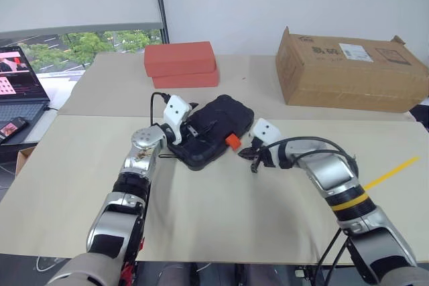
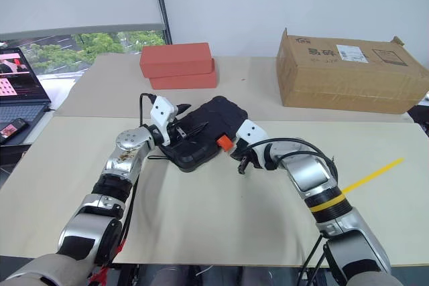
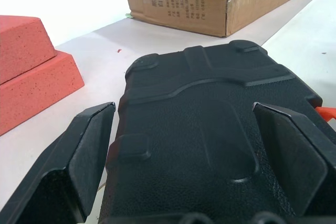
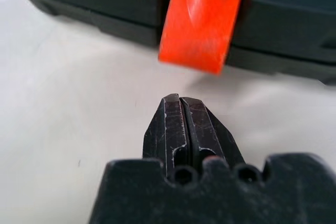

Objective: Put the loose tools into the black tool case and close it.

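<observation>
The black tool case (image 1: 221,120) lies with its lid down on the beige table (image 1: 221,212), its orange-red latch (image 1: 232,140) on the side facing me. My left gripper (image 1: 193,129) reaches level over the case's left end. In the left wrist view its two fingers (image 3: 84,150) stand wide open on either side of the textured lid (image 3: 199,129). My right gripper (image 1: 253,164) is shut with nothing in it. It points down at the table just short of the latch (image 4: 199,22), apart from it. The loose tools are out of view.
Two stacked red-orange boxes (image 1: 179,63) sit behind the case. A cardboard box (image 1: 348,72) stands at the back right. A laptop (image 1: 20,78) is off the table's left side. A yellow strip (image 1: 392,172) lies near the right edge.
</observation>
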